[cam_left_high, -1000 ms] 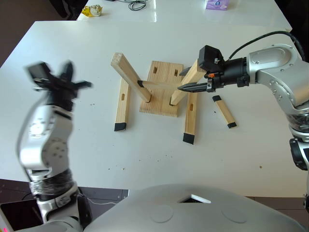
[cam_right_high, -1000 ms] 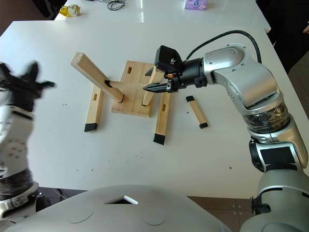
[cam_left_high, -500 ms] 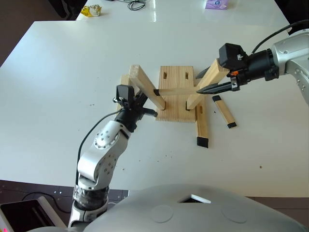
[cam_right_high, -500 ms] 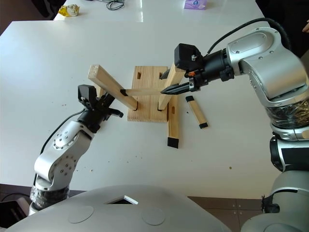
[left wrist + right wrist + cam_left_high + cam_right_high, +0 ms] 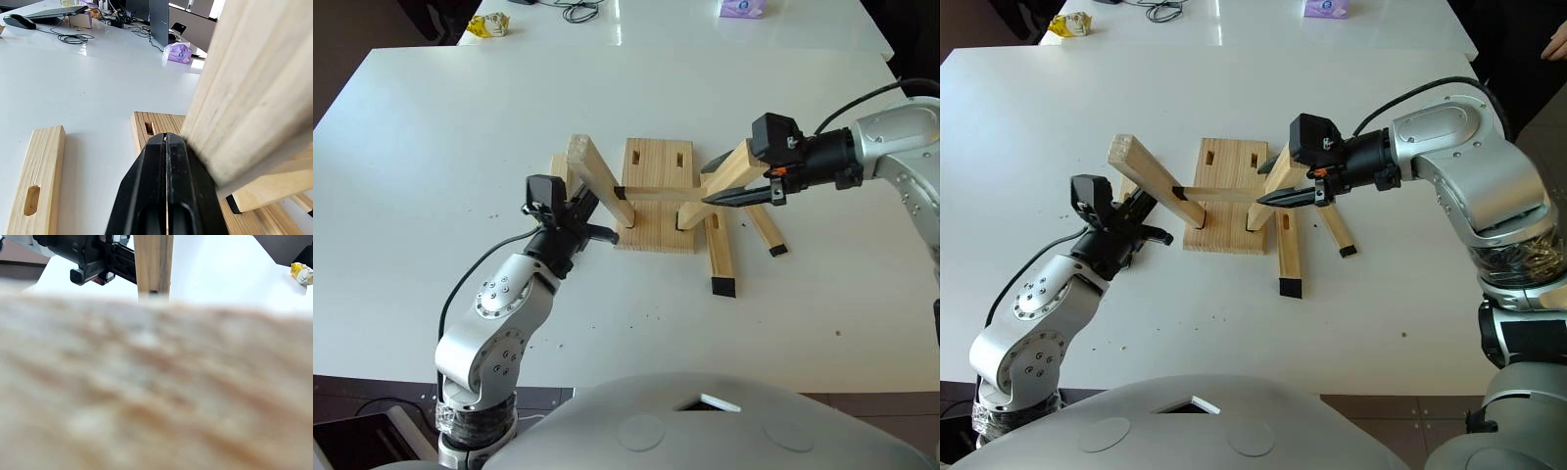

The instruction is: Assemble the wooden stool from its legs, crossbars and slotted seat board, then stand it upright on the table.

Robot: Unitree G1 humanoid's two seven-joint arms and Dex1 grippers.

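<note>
The slotted seat board (image 5: pixel 656 166) lies flat on the white table. Two legs stand tilted in it, the left leg (image 5: pixel 597 181) and the right leg (image 5: pixel 729 176), joined by a thin crossbar (image 5: pixel 661 193). My left gripper (image 5: pixel 590 208) is shut with its tips partway up the left leg; the left wrist view shows its fingers (image 5: pixel 166 161) pressed together beside that leg (image 5: pixel 254 93). My right gripper (image 5: pixel 729 197) is shut and lies against the right leg where the crossbar meets it. I cannot tell whether it pinches anything.
A loose leg (image 5: pixel 720 257) with a black foot lies right of the board. Another slotted leg (image 5: pixel 41 176) lies left of it. A short crossbar (image 5: pixel 767 231) rests further right. A yellow packet (image 5: pixel 494 22) and a purple box (image 5: pixel 744 8) sit on the far table.
My left arm came in from the left side and set its gripper beside the left leg. The head view shifted. My right gripper stays at the right leg.
</note>
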